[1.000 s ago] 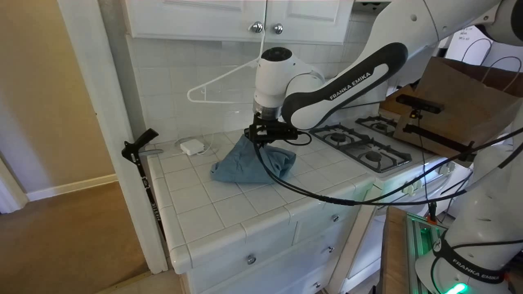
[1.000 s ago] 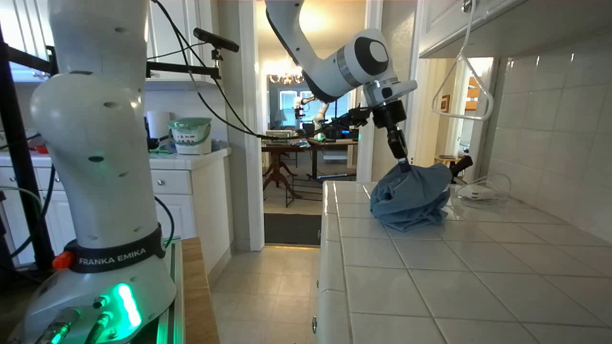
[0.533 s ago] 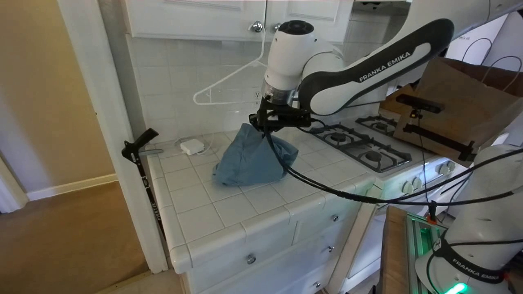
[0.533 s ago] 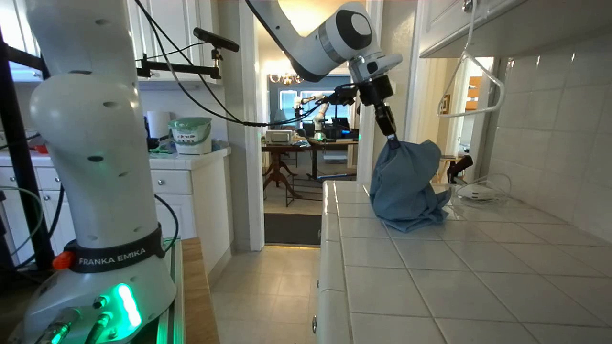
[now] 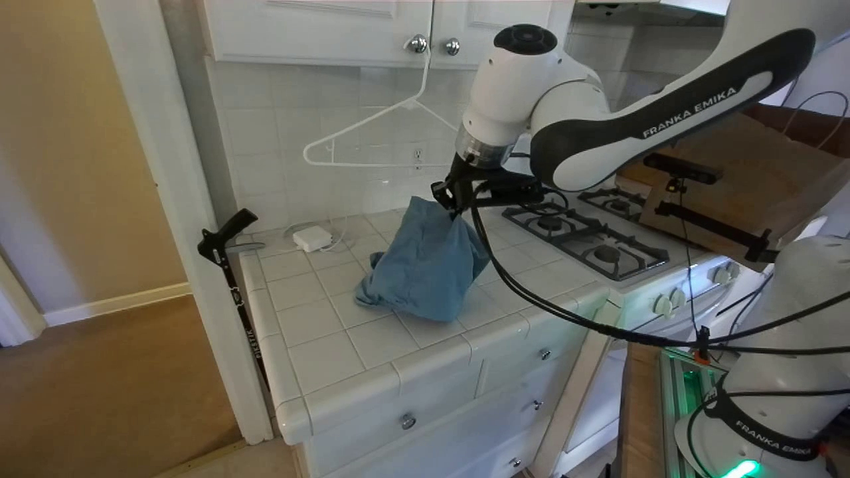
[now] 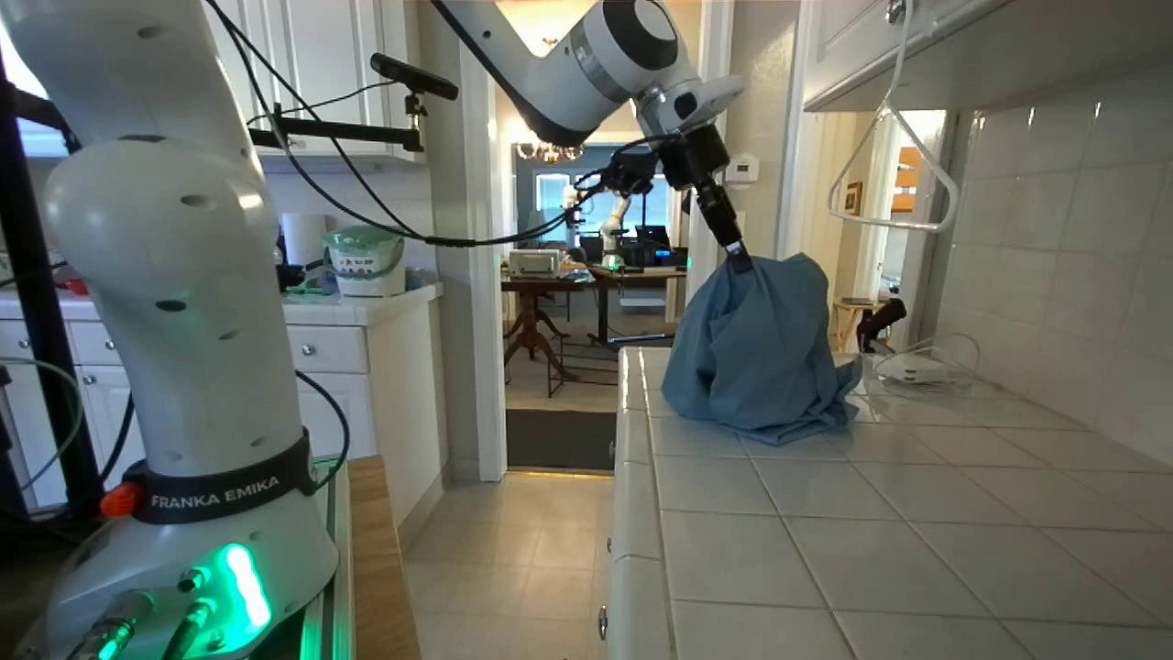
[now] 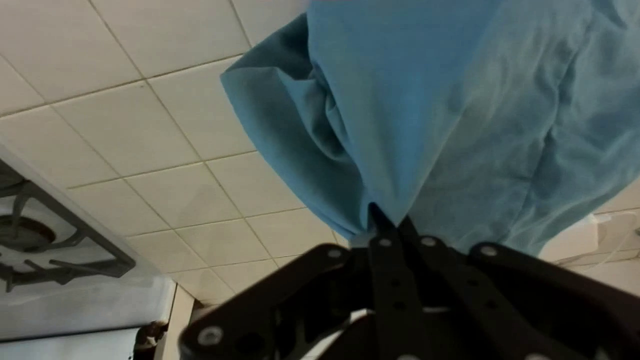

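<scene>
Tiled counter (image 6: 880, 550), cloth (image 6: 761, 357) in tool (image 6: 738, 258)

I can read FRANKA EMIKA on the arm's black panel (image 5: 690, 114), upper right in an exterior view, and on the base band (image 6: 220, 488) in both exterior views, plus PIKSTIK down the reacher's shaft (image 5: 248, 325), lower left, while the bucket label (image 6: 364, 264) is too small.

Gripper (image 6: 738, 257) sits higher and nearer the robot base (image 6: 197, 550) than before; blue cloth (image 6: 756, 353) stands taller, less bunched.
</scene>
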Controlling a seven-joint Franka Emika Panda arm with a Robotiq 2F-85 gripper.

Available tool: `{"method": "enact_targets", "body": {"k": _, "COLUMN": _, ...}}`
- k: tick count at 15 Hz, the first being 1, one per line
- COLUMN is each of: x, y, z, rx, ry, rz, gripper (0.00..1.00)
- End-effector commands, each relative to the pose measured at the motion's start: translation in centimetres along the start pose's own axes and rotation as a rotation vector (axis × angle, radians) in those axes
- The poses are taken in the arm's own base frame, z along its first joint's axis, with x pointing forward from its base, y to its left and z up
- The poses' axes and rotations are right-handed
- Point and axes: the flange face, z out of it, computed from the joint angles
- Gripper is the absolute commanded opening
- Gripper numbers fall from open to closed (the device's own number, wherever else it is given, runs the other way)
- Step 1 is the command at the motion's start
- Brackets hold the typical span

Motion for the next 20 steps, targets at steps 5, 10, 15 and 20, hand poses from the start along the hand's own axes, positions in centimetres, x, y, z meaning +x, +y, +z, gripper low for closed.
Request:
{"method": "enact_targets", "body": {"k": 5, "x": -1.3, "y": 7.8, "z": 0.2, "rx": -0.140, "ry": 0.036, "rz": 0.079, "gripper": 0.00}}
{"method": "enact_targets", "body": {"k": 10, "x": -0.3, "y": 14.0, "z": 3.4, "rx": -0.334, "ry": 0.065, "rz": 0.283, "gripper": 0.00}}
{"method": "enact_targets", "body": {"k": 15, "x": 0.7, "y": 18.2, "z": 7.8, "rx": -0.505, "ry": 0.095, "rz": 0.507, "gripper": 0.00}}
{"method": "enact_targets", "body": {"k": 20, "x": 1.5, "y": 21.7, "z": 11.9, "rx": -0.679, "ry": 0.121, "rz": 0.728, "gripper": 0.00}}
